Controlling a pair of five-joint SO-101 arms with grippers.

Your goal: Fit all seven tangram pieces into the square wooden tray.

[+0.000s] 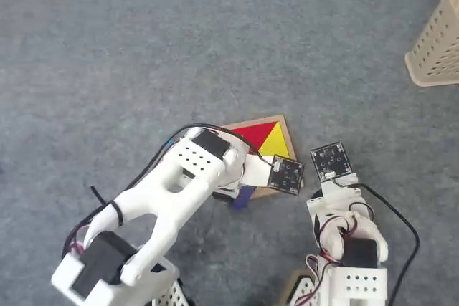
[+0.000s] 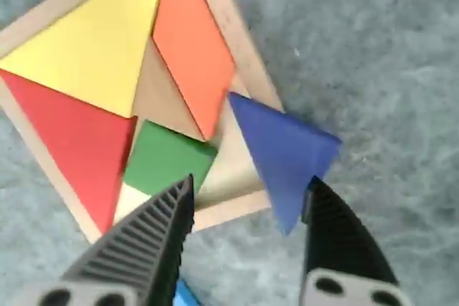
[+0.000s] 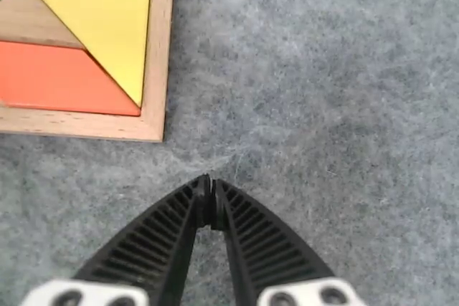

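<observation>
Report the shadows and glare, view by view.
High view: soft, even light, with no glare on the tray and only faint shading on the grey carpet near it. Left wrist view: the pieces look matte, with no hot spots and no hard shadow around the blue triangle. Right wrist view: flat light on the yellow triangle, and slight darkening under the shut right gripper.

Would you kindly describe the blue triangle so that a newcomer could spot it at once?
On the grey carpet lies a square wooden tray. Across its rim, by the open left tool, sits a dark blue triangle. Unlike the red, yellow, orange and green pieces inside, it overhangs the carpet.
</observation>
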